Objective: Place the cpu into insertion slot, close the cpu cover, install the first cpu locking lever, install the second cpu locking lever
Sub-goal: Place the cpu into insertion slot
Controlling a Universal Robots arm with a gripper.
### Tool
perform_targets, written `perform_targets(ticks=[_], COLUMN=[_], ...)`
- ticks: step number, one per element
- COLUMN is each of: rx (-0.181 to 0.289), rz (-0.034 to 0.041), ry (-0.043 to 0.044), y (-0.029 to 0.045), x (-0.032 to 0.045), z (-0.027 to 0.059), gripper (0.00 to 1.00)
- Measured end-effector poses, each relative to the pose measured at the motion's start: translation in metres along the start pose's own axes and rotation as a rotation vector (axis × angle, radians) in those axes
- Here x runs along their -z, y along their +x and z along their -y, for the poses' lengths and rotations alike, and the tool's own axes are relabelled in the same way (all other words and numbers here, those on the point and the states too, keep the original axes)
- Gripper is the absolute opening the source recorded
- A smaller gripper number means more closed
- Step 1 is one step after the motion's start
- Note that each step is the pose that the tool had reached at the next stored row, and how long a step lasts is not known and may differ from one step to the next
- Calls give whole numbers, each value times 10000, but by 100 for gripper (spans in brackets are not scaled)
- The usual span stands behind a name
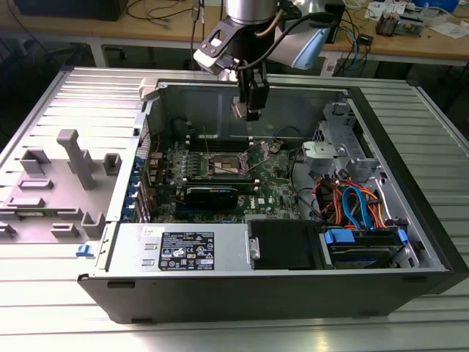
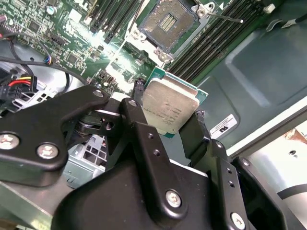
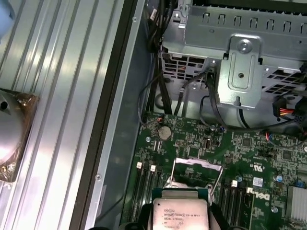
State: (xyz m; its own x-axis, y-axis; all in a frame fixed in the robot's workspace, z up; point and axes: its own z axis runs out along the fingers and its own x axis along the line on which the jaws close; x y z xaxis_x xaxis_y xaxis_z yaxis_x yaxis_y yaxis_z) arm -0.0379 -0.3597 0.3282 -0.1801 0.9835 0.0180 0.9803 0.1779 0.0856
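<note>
Steel case: it lies open with its walls and a drive cage close around the work. If you come down off line, I judge that the arm could catch a wall or one of the loose cables.
Green board: it is crowded with memory slots just beside the insertion slot. If the cpu is let go early, it would land on those parts and not in its seat.
Gripper: it hangs over the far part of the board, well apart from it. Its two black fingers are closed to the cpu's width and clamp it by opposite edges. They touch nothing else.
Insertion slot: it is bare, with its golden-brown contact field uncovered. This is your main risk as I see it, because a cpu that arrives tilted or turned the wrong way could bend the contacts.
Cpu cover: it seems to stand raised past the slot, seen edge-on, though you should not count on that reading. If it leans inward, it could foul the cpu.
Cpu: it is in the grip and in the air, not in the slot, with its silver top and green rim showing. Only narrow edges are held, so a knock could make it slip.
Locking lever: this thin rod lies released beside the slot, off the contact field.
</note>
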Motion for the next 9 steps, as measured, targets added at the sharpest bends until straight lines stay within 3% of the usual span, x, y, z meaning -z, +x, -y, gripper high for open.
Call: perform_targets(ticks=[3, 9], rx=[-1, -265], rz=[-2, 26], ry=[-3, -3], y=[14, 14], x=[0, -35], z=[75, 88], gripper=[55, 55])
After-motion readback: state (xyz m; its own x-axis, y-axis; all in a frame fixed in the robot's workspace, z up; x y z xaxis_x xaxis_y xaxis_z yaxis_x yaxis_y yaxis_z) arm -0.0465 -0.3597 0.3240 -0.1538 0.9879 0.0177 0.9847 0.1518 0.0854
